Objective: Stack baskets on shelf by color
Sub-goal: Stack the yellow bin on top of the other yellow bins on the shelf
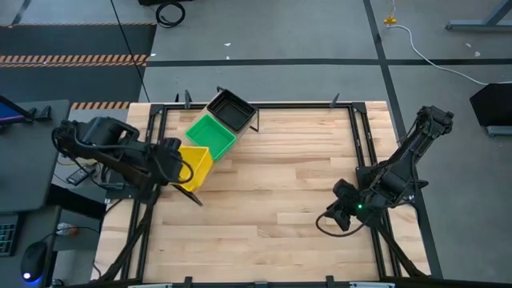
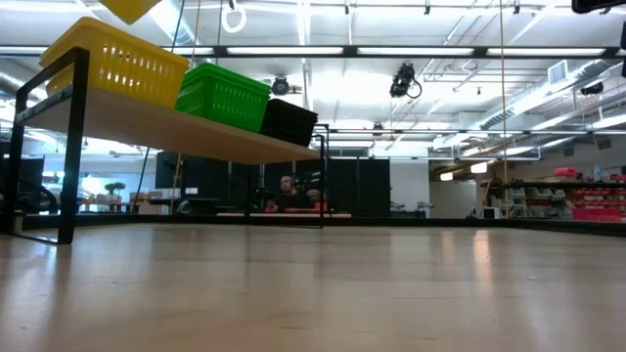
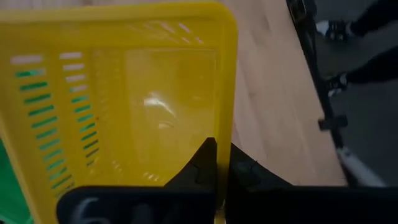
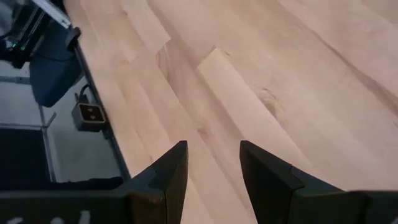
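On the shelf (image 2: 196, 135) at the table's far left stand a yellow basket (image 2: 115, 64), a green basket (image 2: 223, 96) and a black basket (image 2: 290, 121) in a row. In the high view the green basket (image 1: 210, 134) and the black basket (image 1: 232, 110) show from above. A second yellow basket (image 1: 196, 164) hangs over the shelf's yellow end, and only its corner (image 2: 132, 8) shows in the low view. My left gripper (image 1: 176, 160) is shut on it. My right gripper (image 1: 340, 213) stands open over bare tabletop near the right edge. My left gripper holds the upper yellow basket by one side wall at its rim (image 3: 225, 140). One finger (image 3: 204, 163) is inside the basket and the other (image 3: 252, 174) outside it. The fingers slant down from the table's left. The basket hangs tilted, clear of the basket below.
Black frame rails (image 1: 364, 152) run along the table's edges. The wide middle of the wooden tabletop (image 1: 280, 184) lies bare. Beyond the far edge, in the room, a person (image 2: 286, 196) sits.
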